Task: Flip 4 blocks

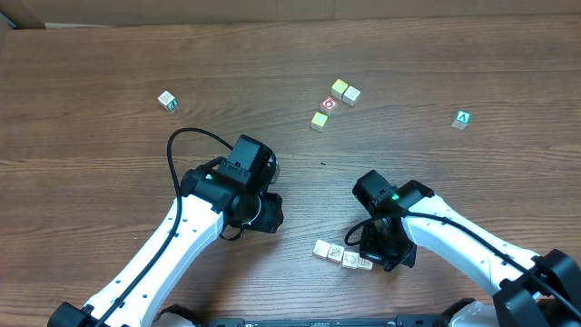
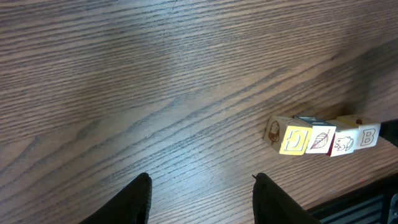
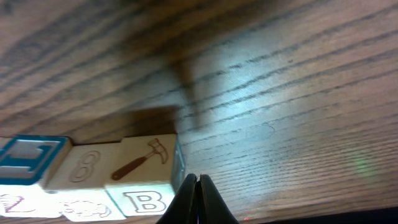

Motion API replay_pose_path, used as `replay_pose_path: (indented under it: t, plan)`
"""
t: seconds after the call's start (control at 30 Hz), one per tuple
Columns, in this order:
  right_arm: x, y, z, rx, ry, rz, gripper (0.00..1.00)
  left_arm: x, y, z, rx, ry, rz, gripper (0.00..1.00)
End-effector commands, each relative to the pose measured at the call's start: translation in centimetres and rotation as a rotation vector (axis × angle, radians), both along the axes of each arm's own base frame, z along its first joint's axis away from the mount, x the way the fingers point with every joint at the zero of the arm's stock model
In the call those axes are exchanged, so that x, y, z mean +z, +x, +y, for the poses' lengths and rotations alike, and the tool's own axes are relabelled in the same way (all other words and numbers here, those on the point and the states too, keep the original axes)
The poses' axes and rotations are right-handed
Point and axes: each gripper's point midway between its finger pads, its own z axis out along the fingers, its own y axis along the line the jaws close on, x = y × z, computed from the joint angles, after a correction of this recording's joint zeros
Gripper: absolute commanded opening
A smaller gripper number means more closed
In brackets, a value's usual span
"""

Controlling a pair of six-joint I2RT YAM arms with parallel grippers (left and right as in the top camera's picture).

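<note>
The blocks [image 1: 341, 256] lie in a tight row near the table's front edge, pale wood with faint drawings. In the left wrist view the row of blocks [image 2: 321, 140] sits at the right, and one face is yellow. My left gripper [image 2: 202, 190] stands open over bare wood, well left of the row, with nothing between its fingers. In the overhead view the left gripper [image 1: 270, 218] is left of the row. My right gripper [image 3: 196, 179] is shut and empty, its tips right beside the end block [image 3: 146, 163], which shows a hammer on top and a B on its side. From above, the right gripper [image 1: 375, 258] is at the row's right end.
A red-faced cube [image 1: 329, 105] with yellow and tan neighbours [image 1: 345, 91] sits at the back centre. A green "A" cube [image 1: 463, 119] lies far right, a green-edged cube [image 1: 167, 100] far left. The table's front edge [image 2: 348, 199] runs close in front of the row.
</note>
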Motion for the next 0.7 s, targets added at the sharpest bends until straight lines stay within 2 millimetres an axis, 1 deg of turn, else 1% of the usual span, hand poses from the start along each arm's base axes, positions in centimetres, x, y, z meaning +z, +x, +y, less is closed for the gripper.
replay_pose_path:
  t: [0.0, 0.07, 0.23, 0.37, 0.53, 0.67]
  plan:
    - [-0.2, -0.9, -0.2, -0.003, 0.001, 0.011, 0.04, -0.4, -0.4, 0.1, -0.019, 0.002, 0.013, 0.45]
    - [-0.5, -1.1, -0.3, -0.002, 0.000, 0.016, 0.04, -0.4, -0.4, 0.1, -0.019, 0.002, 0.012, 0.45]
    - [-0.4, -1.0, 1.0, 0.036, 0.076, 0.017, 0.04, -0.4, -0.4, 0.1, -0.019, 0.001, 0.013, 0.46]
    - [-0.4, -1.1, 1.5, 0.056, 0.085, 0.011, 0.04, -0.4, -0.4, 0.1, -0.019, 0.001, 0.013, 0.45]
    - [-0.4, -1.4, 1.7, 0.068, 0.083, 0.012, 0.04, -0.4, -0.4, 0.1, -0.019, 0.001, 0.013, 0.45]
    - [-0.5, -1.2, 1.8, 0.063, 0.084, 0.003, 0.04, -0.4, -0.4, 0.1, -0.019, 0.002, 0.014, 0.45]
